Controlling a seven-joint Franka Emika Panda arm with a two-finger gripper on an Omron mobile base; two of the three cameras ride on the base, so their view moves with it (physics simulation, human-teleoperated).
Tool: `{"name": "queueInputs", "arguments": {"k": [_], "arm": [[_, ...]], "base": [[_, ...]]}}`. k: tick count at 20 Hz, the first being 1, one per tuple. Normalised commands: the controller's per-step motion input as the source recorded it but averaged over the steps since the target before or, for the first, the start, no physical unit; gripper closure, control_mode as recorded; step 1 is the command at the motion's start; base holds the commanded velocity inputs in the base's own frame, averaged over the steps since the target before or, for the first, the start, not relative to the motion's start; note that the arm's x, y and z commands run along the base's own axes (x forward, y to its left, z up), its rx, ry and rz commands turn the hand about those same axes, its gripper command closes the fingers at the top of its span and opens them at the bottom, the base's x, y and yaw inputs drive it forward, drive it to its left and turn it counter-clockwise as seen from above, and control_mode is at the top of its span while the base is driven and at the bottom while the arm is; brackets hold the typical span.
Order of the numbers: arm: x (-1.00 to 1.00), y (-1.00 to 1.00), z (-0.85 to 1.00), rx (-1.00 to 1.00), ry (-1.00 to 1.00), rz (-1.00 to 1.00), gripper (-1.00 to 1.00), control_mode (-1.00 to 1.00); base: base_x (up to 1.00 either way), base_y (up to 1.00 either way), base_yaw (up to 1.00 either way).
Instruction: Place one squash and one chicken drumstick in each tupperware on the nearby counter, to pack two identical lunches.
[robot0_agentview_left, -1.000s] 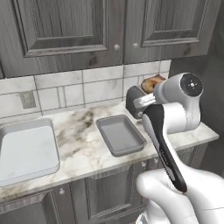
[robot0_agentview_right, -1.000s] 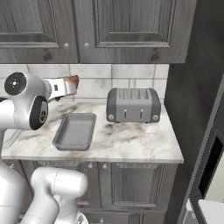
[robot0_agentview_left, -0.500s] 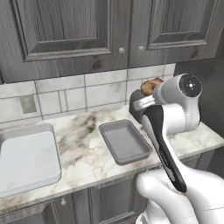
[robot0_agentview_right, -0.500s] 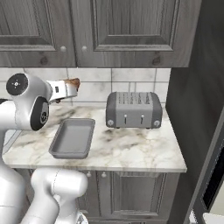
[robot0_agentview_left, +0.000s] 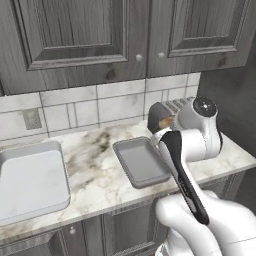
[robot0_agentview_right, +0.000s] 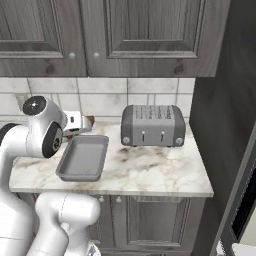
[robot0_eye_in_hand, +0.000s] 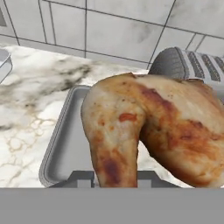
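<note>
The whole scene has slid across both base views over the last second, so the base has been driving, bringing the robot closer and squarer to the white marble counter with grey-brown veining (robot0_agentview_left: 100, 175) while the things on it have kept their places; the small mid-grey rectangular tupperware tray (robot0_agentview_left: 141, 162) now lies just ahead of the arm and lower in the left base view than it did, with the grey slotted toaster (robot0_agentview_right: 153, 125) behind it and to its right, and the larger pale whitish tupperware tray (robot0_agentview_left: 31, 180) well apart along the counter to the left; the two-finger gripper (robot0_eye_in_hand: 116, 177) is clenched on the plump golden-brown chicken drumstick (robot0_eye_in_hand: 151, 131), which is carried in the air above the near end of the grey tray, its brown tip showing by the wrist in the right base view (robot0_agentview_right: 88, 120); both trays look bare, so I judge no lunch is packed yet; the drive has put the grey tray within reach, and lowering the drumstick into it seems the step now in hand
</note>
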Motion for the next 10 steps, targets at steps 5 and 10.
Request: {"name": "queueInputs", "arguments": {"k": [5, 10], "arm": [[0.03, 0.19, -0.83, 0.0, 0.18, 0.0, 1.0, -1.0], [0.1, 0.22, -0.67, 0.0, 0.15, 0.0, 1.0, -1.0]], "base": [[0.0, 0.0, 0.0], [0.0, 0.0, 0.0]]}}
